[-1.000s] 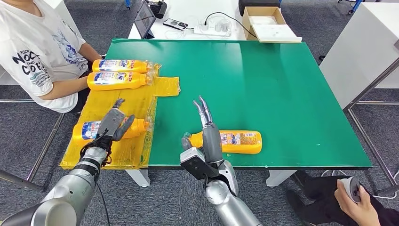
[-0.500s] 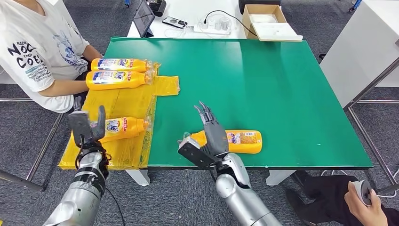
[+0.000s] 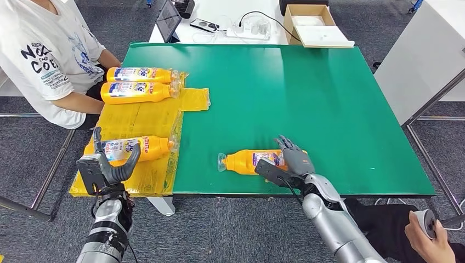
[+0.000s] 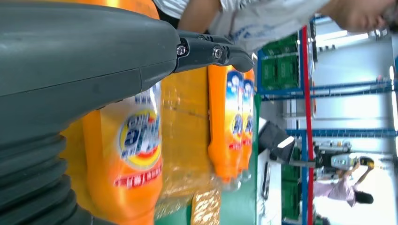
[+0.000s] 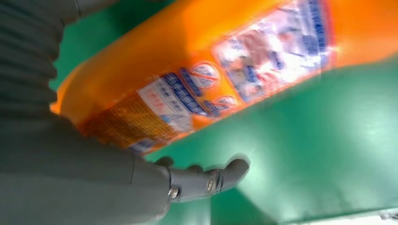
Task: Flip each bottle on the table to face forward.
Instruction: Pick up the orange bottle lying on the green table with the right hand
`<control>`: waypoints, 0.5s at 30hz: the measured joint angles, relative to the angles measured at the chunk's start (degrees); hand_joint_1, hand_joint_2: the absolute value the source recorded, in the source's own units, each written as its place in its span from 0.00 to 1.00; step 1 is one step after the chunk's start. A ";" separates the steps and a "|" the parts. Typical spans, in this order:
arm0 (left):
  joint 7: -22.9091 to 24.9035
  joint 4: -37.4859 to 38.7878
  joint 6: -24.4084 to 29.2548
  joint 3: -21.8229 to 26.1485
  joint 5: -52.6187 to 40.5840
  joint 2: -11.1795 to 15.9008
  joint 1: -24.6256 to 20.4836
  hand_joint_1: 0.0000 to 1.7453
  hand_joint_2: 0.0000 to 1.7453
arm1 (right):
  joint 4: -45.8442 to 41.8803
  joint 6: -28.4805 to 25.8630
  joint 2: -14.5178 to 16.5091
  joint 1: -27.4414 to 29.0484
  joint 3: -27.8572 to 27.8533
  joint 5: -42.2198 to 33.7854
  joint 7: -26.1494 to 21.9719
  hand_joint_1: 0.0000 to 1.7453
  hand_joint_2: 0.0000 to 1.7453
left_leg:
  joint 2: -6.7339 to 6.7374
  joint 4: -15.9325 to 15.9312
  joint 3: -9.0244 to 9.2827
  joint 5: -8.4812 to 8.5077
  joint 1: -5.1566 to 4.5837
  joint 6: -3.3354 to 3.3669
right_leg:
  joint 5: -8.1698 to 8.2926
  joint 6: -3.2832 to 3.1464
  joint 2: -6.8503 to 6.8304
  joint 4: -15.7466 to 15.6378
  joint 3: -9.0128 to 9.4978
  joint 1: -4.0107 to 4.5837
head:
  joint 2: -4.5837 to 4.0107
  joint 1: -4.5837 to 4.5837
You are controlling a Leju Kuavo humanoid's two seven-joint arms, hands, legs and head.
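Near the front edge of the green table [image 3: 329,98], your right hand [image 3: 290,159] lies against the base end of the orange bottle [image 3: 249,161], which rests on its side with its cap pointing left. From the right wrist view its fingers [image 5: 206,180] reach under or beside the bottle with the fine-print label up, but they are still open and have not closed on it. Your left hand [image 3: 107,164] hovers just off the table's near left corner, fingers spread and holding nothing, just beside the bottle on the yellow sheet [image 3: 134,148]. Two more bottles [image 3: 137,85] lie at the far left by the seated person [image 3: 44,55].

Watch the edge: this bottle sits close to it, so a roll toward you could tip it off the table. A smooth, round body may also slip out of a loose hold and turn only partway, leaving the back label still up.
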 joint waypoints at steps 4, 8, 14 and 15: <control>0.00 0.01 0.41 -1.62 -0.35 -0.01 0.01 0.00 1.00 | 2.64 1.26 -0.82 -1.57 0.09 0.15 -0.16 0.00 1.00 | 0.03 0.00 0.04 0.01 0.06 0.00 | 0.00 0.00 0.01 0.00 0.02 0.02 | 0.00 0.00; 0.00 0.02 0.71 -2.56 -0.37 -0.01 0.01 0.00 1.00 | 4.65 1.74 -0.99 -2.75 0.31 0.21 -0.20 0.00 1.00 | 0.02 0.00 0.07 0.01 0.07 0.00 | 0.00 0.00 0.01 0.00 0.06 0.02 | 0.00 0.00; 0.00 0.30 0.70 -3.30 -0.46 -0.01 -0.05 0.00 1.00 | 7.07 2.54 -1.30 -4.27 0.70 0.53 0.03 0.00 1.00 | 0.02 0.00 0.11 0.02 0.05 0.02 | 0.02 0.01 0.01 -0.01 0.10 0.00 | 0.00 0.01; 0.00 0.45 0.67 -3.43 -0.46 -0.01 -0.10 0.00 1.00 | 7.61 2.76 -1.33 -4.68 0.80 0.63 0.26 0.00 1.00 | 0.02 0.00 0.12 0.03 0.05 0.02 | 0.02 0.01 0.01 -0.01 0.11 0.00 | 0.00 0.01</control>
